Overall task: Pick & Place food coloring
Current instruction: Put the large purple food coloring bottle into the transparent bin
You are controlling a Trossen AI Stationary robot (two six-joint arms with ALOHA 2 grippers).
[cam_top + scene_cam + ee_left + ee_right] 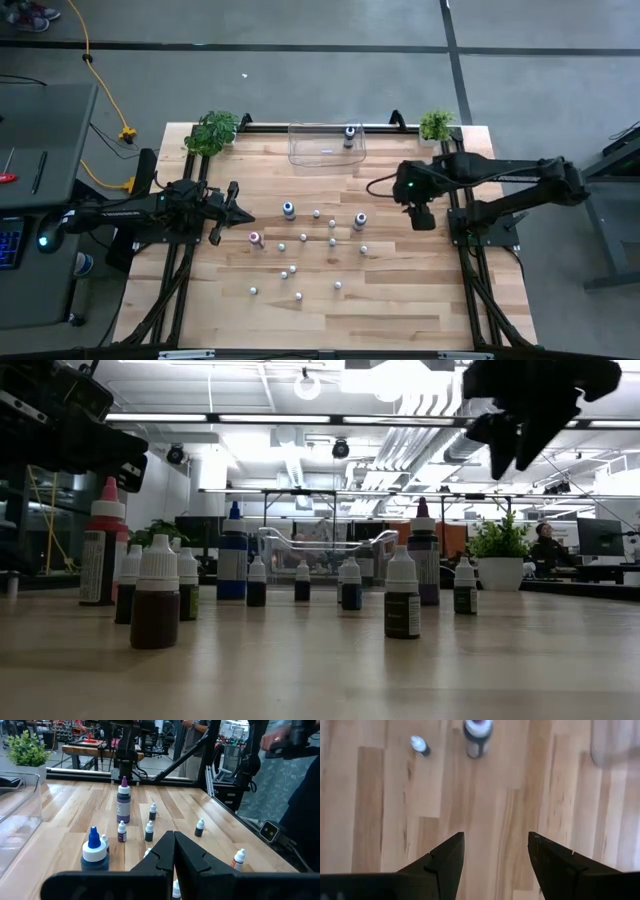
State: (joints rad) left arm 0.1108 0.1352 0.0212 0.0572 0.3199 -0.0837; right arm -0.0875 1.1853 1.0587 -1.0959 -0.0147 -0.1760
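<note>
Food coloring bottles stand upright on their bases mid-table: a blue one (pixel 289 210), a pink one (pixel 255 239), a dark one (pixel 360 221) and several small whitish ones (pixel 303 238). One more bottle (pixel 349 135) stands inside the clear bin (pixel 327 155) at the far edge. My left gripper (pixel 238 205) is shut and level at the table's left, pointing toward the bottles (pixel 123 802). My right gripper (pixel 422 216) hangs open above bare wood to the right of the dark bottle (pixel 478 732), holding nothing.
Small potted plants stand at the far left corner (pixel 212 130) and the far right corner (pixel 436 124). Bare wood lies along the near edge (pixel 330 325) and under the right gripper. A person (pixel 285 750) stands beyond the table's right side.
</note>
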